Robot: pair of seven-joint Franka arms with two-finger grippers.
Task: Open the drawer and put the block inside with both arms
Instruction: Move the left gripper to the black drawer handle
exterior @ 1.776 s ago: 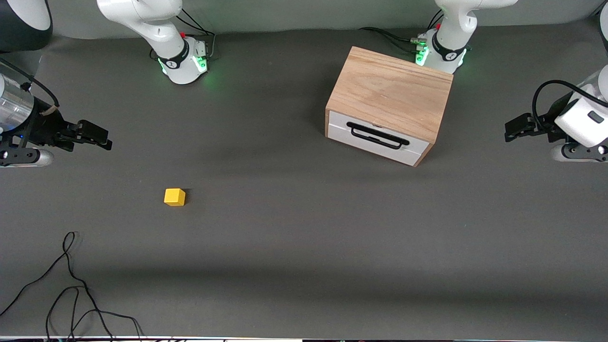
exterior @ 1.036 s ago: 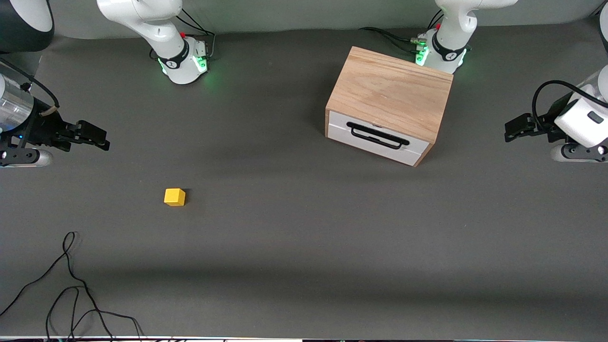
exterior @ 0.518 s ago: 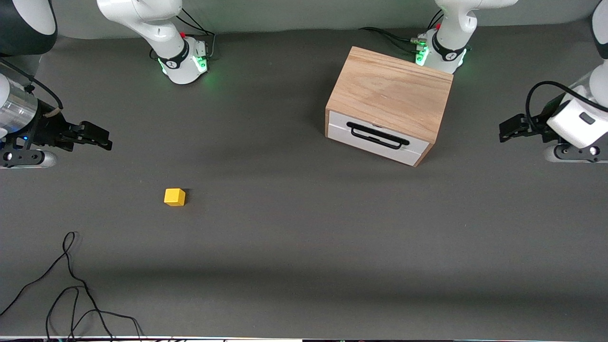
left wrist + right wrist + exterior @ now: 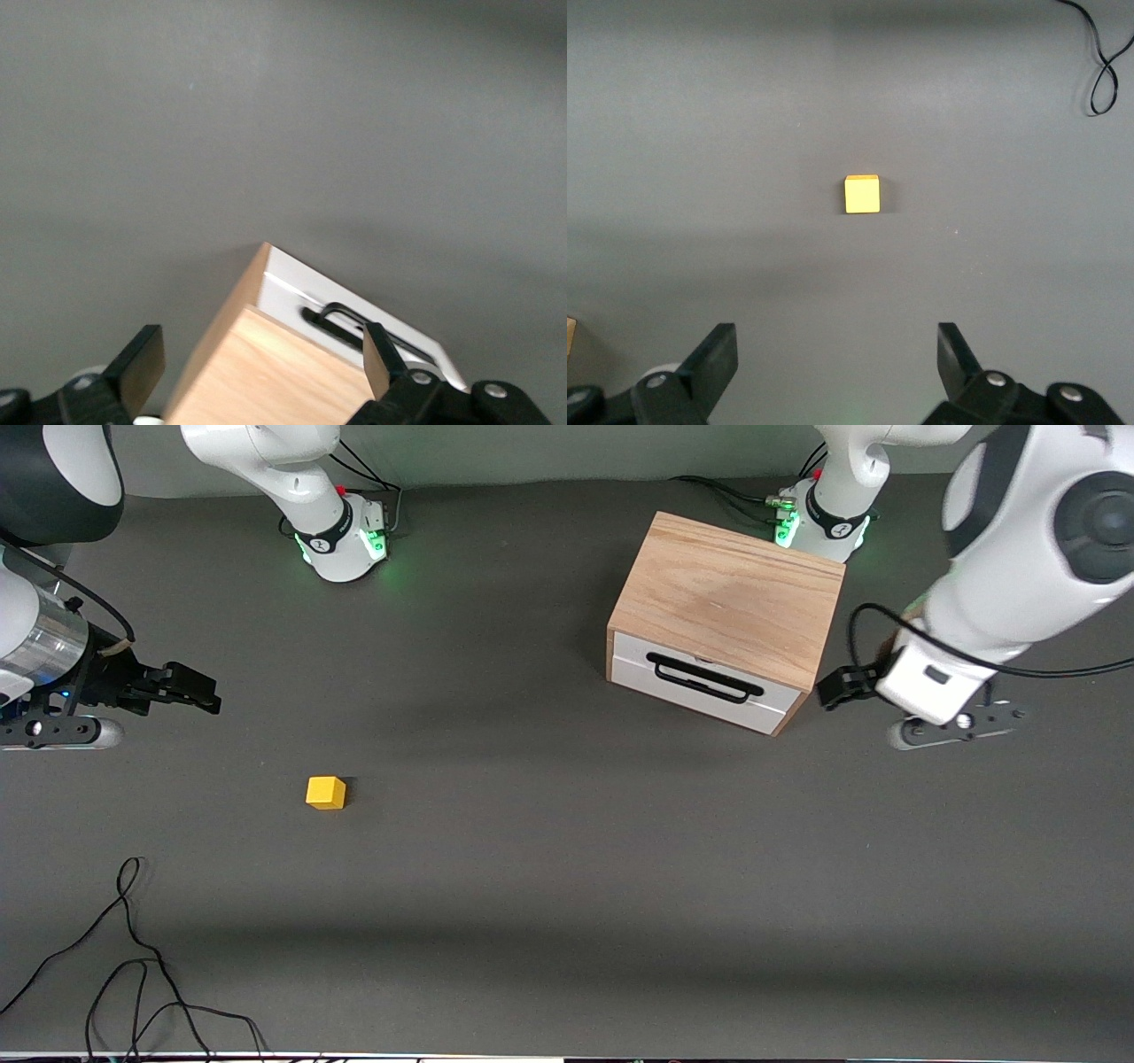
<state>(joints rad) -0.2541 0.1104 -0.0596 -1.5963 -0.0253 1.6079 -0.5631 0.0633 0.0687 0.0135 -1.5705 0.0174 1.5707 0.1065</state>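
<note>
The left gripper point(image 4: 828, 689) hangs with its jaws spread wide and empty just beside the cabinet point(image 4: 731, 598), at the corner toward the left arm's end of the table; in the left wrist view the two fingers point(image 4: 142, 363) frame that corner of the oak box point(image 4: 275, 376). The drawer point(image 4: 704, 682) is fully shut, its white front panel flush with the box and its black bar handle point(image 4: 704, 677) untouched, lying at roughly nine o'clock from the left gripper in the front view. The right gripper point(image 4: 199, 689) hovers over bare tabletop at the right arm's end, jaws likewise spread and holding nothing. The block point(image 4: 326, 792), a small yellow cube, sits alone on the dark grey table point(image 4: 567, 886) at about four o'clock from the right gripper in the front view, well apart from it and from the cabinet, and nearer to the front camera than either; the right wrist view shows the cube point(image 4: 862, 194) centred between its parted fingers point(image 4: 713, 359) but far off. A loose black cable point(image 4: 133, 957) trails over the table's corner nearest the front camera, toward the right arm's end. The green-lit bases point(image 4: 341, 545) of both arms stand along the table edge farthest from the front camera, the left arm's base right by the cabinet
</note>
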